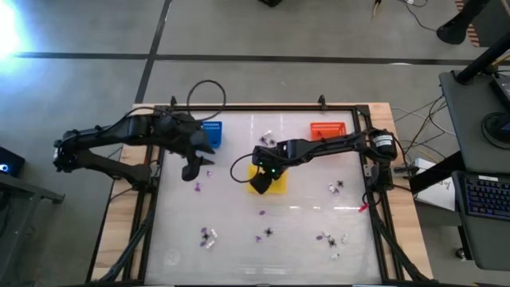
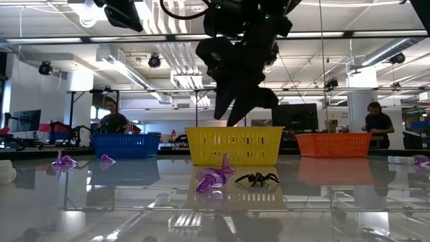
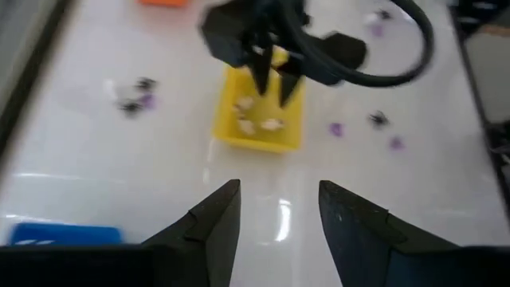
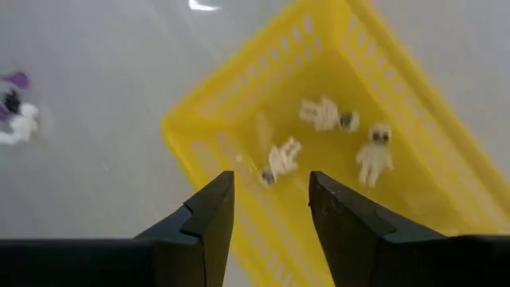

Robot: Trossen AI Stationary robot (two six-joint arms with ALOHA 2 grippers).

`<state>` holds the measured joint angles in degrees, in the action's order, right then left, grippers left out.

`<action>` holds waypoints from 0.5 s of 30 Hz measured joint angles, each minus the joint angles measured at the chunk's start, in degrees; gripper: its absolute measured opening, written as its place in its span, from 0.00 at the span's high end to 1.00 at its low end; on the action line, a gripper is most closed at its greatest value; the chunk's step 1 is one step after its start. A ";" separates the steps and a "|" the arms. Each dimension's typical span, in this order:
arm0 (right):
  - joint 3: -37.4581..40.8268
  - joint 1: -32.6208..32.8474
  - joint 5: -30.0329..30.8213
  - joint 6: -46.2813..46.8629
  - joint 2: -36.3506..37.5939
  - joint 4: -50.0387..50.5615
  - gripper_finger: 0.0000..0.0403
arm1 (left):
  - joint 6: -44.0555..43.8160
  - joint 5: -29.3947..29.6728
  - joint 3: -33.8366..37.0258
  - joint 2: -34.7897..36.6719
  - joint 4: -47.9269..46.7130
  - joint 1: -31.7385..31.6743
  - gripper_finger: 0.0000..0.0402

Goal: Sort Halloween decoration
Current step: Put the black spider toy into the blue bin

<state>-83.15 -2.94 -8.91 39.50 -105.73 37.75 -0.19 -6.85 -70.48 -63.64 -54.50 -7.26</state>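
Right wrist view looks down into the yellow basket [image 4: 414, 171], set cornerwise in that picture, where three cream figures [image 4: 327, 113] lie sprawled with their long axes pointing in different directions, none of them touching another; nothing sits between the right gripper [image 4: 271, 211] and its fingers stand apart, empty, directly over the basket's near wall. High view shows that gripper [image 1: 260, 185] covering most of the basket [image 1: 276, 183], so the figures cannot be made out there, while the left gripper [image 1: 191, 170] hangs near the blue basket [image 1: 212, 134], apart from it. Left wrist view shows its own two fingers [image 3: 209, 223] spread with bare table between them, holding nothing. Scattered trinkets [image 1: 209, 236] dot the table's near part and a few lie by the orange basket [image 1: 327, 128]; they are too small from above to tell their direction. Low view alone gives shape to two: a purple piece [image 2: 212, 180] with a tip pointing up and, just beside it, a black spider [image 2: 257, 179] lying flat with legs splayed, both in front of the yellow basket. Two people stand blurred in the room behind.
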 joint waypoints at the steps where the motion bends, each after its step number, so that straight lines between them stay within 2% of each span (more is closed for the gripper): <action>1: 0.00 0.23 -0.08 0.23 0.14 1.04 0.62 | -0.02 -0.15 0.00 -0.29 -0.12 0.31 0.60; 7: 0.02 1.74 0.06 4.15 2.70 5.72 0.60 | -0.43 -0.44 0.00 -1.83 -0.86 1.74 0.56; 9: 0.02 3.01 0.62 4.52 3.72 7.42 0.59 | -0.44 -2.71 0.01 -2.53 -1.05 2.62 0.56; 11: 0.02 4.40 2.31 5.12 5.05 8.79 0.59 | -0.42 -4.32 0.42 -3.27 -0.88 3.88 0.57; 15: 0.01 6.05 7.22 6.05 8.07 12.20 0.59 | -0.41 -3.38 0.79 -5.60 1.53 7.19 0.58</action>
<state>-83.15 3.11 -1.69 45.55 -97.66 49.95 -0.60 -10.23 -69.69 -69.24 -52.97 -0.07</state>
